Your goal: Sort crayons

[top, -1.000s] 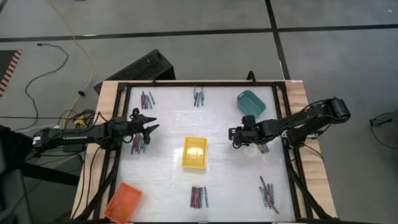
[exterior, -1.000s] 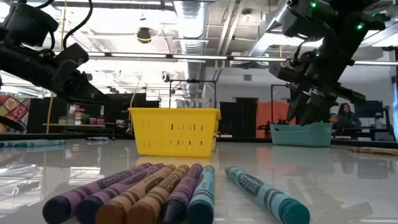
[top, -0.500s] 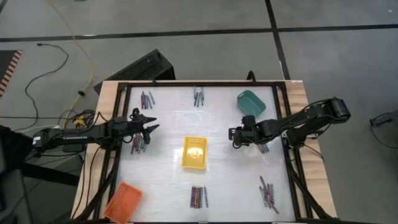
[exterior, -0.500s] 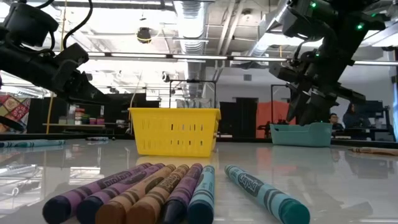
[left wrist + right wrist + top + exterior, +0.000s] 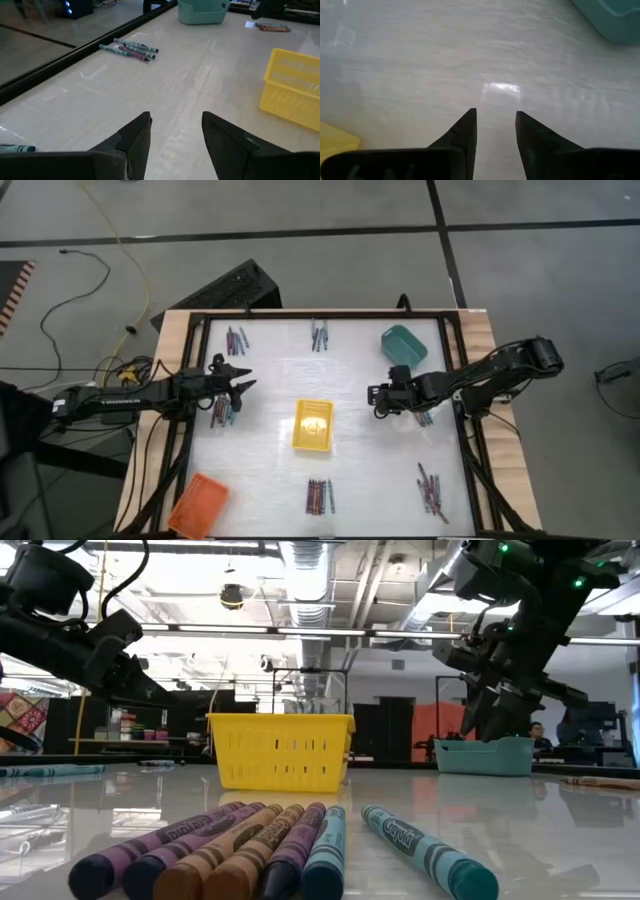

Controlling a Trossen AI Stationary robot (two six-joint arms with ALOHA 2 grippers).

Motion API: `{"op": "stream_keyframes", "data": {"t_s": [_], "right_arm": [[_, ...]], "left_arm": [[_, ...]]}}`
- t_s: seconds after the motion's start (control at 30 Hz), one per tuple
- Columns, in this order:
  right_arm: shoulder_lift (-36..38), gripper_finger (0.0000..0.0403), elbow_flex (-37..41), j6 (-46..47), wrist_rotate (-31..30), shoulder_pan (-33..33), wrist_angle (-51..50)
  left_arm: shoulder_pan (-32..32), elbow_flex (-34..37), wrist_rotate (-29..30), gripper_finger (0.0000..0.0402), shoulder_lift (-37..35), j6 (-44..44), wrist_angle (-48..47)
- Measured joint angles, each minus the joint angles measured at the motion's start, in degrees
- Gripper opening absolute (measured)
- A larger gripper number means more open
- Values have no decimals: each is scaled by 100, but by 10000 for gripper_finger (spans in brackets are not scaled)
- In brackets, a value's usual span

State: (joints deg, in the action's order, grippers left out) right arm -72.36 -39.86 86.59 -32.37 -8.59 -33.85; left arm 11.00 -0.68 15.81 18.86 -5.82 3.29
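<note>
The crayons lie in small loose bunches around the edge of the white table (image 5: 270, 470). In the high view there are bunches at the far left (image 5: 237, 339), far middle (image 5: 319, 335), near middle (image 5: 319, 496), near right (image 5: 432, 489), one by the left arm (image 5: 221, 413) and one partly under the right arm (image 5: 424, 417). They are thin paper-wrapped sticks, each much shorter than the trays. The low view shows the near-middle bunch close up (image 5: 230, 850): purple, brownish-orange and teal-blue ones side by side, touching, with one teal crayon (image 5: 428, 852) lying a little apart.

The yellow tray (image 5: 313, 425) sits mid-table, the teal tray (image 5: 403, 346) at the far right, the orange tray (image 5: 199, 503) at the near-left corner, overhanging the frame.

The left pincer (image 5: 243, 386) hangs over the left side of the table, its fingers (image 5: 135, 137) apart with nothing between them. The right pincer (image 5: 378, 399) is just right of the yellow tray, near the teal tray, its fingers (image 5: 462, 132) also apart and holding nothing.
</note>
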Motion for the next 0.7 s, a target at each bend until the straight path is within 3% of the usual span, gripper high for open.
{"op": "stream_keyframes", "data": {"t_s": [0.3, 0.5, 0.7], "right_arm": [[-1, 129, -1, 0, 25, -1, 1], [-1, 129, -1, 2, 724, 1, 2], [1, 129, 0, 1, 812, 13, 2]], "left_arm": [[0, 1, 0, 167, 2, 0, 0], [2, 2, 0, 167, 0, -1, 0], [1, 0, 0, 167, 0, 0, 0]]}}
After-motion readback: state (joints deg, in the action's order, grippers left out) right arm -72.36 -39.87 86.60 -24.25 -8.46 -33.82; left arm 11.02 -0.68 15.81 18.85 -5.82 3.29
